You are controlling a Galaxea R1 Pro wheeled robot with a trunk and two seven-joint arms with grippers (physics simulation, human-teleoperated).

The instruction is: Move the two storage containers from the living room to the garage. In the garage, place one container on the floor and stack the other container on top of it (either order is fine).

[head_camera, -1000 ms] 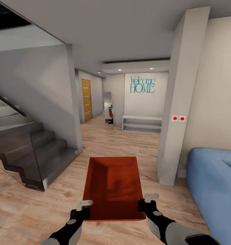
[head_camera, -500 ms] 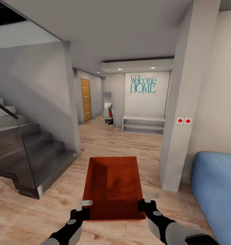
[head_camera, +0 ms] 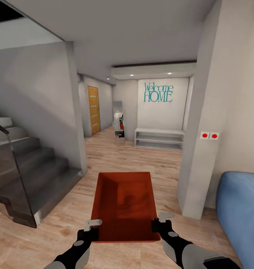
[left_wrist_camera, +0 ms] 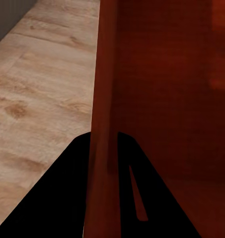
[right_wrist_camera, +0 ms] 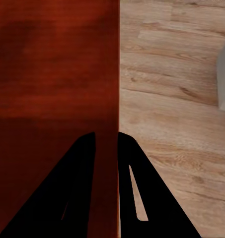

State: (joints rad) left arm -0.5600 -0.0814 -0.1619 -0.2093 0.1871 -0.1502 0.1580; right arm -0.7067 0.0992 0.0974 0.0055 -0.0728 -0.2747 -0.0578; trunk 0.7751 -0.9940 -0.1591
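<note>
Left gripper (head_camera: 92,225) and right gripper (head_camera: 161,220) each seem to pinch a near corner wall of the storage container (head_camera: 125,203), its long side pointing far toward the hallway.

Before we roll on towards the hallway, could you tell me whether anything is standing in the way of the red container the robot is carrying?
Nothing visible does. The storage container, pinched by the left gripper and right gripper, faces bare wood floor; the staircase, pillar and sofa flank the route.
</note>
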